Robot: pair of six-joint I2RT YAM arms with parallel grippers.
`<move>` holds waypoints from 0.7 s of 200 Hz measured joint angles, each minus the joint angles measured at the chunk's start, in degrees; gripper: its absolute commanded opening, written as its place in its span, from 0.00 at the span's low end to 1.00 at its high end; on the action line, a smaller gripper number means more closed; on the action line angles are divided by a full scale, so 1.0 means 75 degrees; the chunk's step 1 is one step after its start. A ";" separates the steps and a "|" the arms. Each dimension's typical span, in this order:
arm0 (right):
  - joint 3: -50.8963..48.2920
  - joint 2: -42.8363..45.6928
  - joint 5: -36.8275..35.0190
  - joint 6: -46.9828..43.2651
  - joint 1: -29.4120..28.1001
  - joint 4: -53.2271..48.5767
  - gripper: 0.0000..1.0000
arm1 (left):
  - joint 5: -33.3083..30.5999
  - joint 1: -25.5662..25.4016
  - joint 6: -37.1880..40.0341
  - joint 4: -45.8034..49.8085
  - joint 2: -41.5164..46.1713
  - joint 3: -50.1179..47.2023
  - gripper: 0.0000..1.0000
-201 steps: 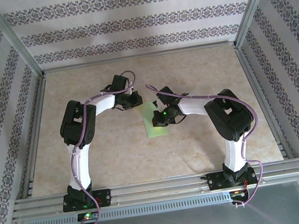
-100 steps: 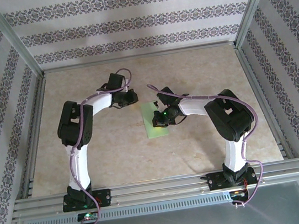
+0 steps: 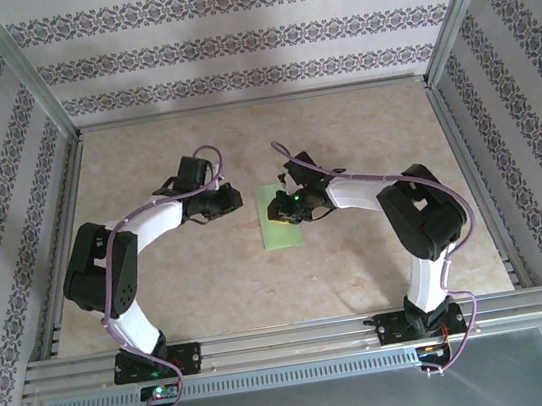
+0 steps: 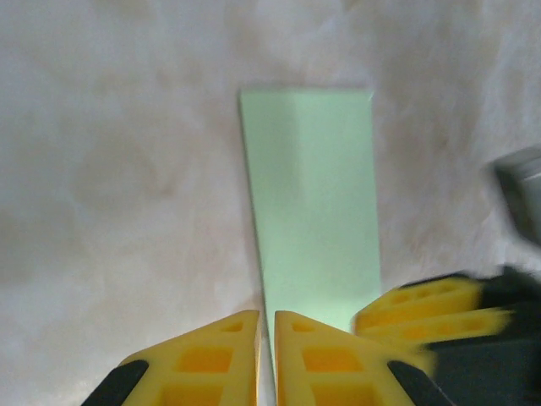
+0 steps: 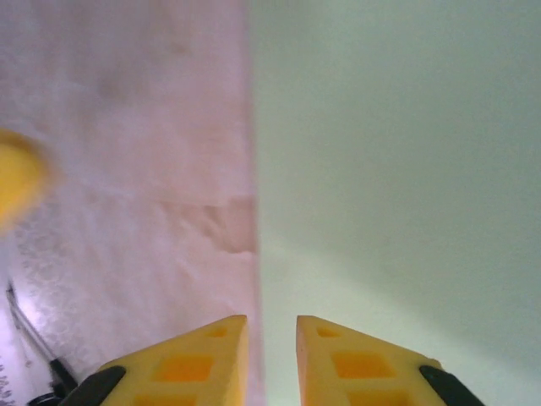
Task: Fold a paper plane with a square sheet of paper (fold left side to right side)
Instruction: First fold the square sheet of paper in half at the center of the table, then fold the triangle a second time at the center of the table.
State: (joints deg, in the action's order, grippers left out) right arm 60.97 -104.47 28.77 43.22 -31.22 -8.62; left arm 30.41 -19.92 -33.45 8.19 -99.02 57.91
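- A metal rail along the near edge carries both arm bases.
- On the beige marbled table, the light green sheet of paper lies at centre, folded into a narrow strip.
- The left gripper, jaws nearly together, sits just left of the strip's far end. The right gripper, jaws slightly apart, is over the strip's middle.
- Floral-striped wallpaper covers the far wall.

square sheet of paper | light green | folded narrow | lying flat
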 measured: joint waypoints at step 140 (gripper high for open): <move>-0.1428 0.1810 -0.0787 -0.0968 0.1294 -0.1769 0.37 | -0.0041 -0.0895 -0.0376 0.0038 -0.1708 0.1183 0.12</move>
State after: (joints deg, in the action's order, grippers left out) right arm 50.26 -90.89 22.87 35.97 -21.52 -21.89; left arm 30.11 -26.63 -36.27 8.47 -111.83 66.78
